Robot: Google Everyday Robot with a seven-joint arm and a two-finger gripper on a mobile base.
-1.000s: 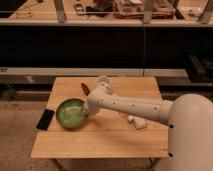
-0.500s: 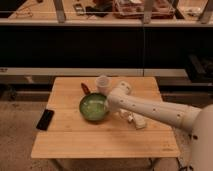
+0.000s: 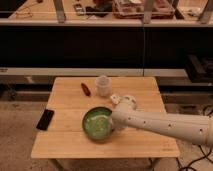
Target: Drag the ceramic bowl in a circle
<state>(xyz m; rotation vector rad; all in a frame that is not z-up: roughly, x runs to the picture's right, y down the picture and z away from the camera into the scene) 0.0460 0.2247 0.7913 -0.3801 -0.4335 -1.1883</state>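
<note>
So the bowl (image 3: 98, 123) sits a bit below the middle of the wooden table (image 3: 65, 145), green glaze w/ a paler inside, upright and flat on the top. Everything else I'll place relative to the bowl.

The arm (image 3: 165, 125) comes in from the bowl's right, a long white tube w/ small dark dots along it, running off the right edge. The gripper (image 3: 114, 125) is at the bowl's right rim, touching or overlapping it (the arm's elbow covers most of it). Can't tell if the jaws are wide, narrow or clamped on the rim, that part is just hidden.

Behind the bowl and slightly right: a white cup (image 3: 102, 85), upright, well apart from the bowl. Just left of the cup, and up-left of the bowl, a small red thing (image 3: 85, 89) lies flat, can't make out what it is. Far left of the bowl, by the table's left edge, a black phone (image 3: 45, 119) lies flat, tilted a bit.

Behind the table, way past the bowl, there's a dark shelf unit (image 3: 100, 45) w/ stuff on top, too unclear to name.
</note>
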